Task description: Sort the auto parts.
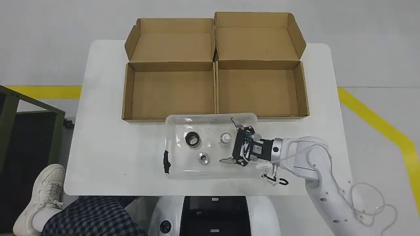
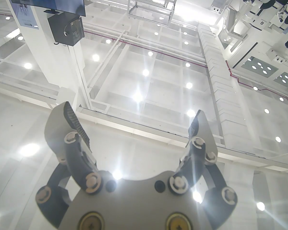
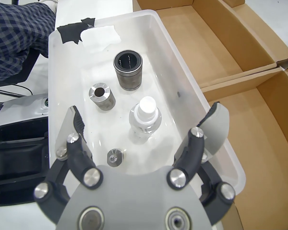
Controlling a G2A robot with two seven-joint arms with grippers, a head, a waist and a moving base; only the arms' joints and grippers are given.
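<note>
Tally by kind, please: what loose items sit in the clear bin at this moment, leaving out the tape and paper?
Linear bearing: 1
Steel bushing: 1
Small metal nut: 1
Clear bottle with white cap: 1
Total in the clear bin: 4

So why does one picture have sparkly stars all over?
Left wrist view: the left gripper faces ceiling lamps, and they flare into starry streaks. Right wrist view: the bin shines white around the bottle. Top view: even light, no flares.
</note>
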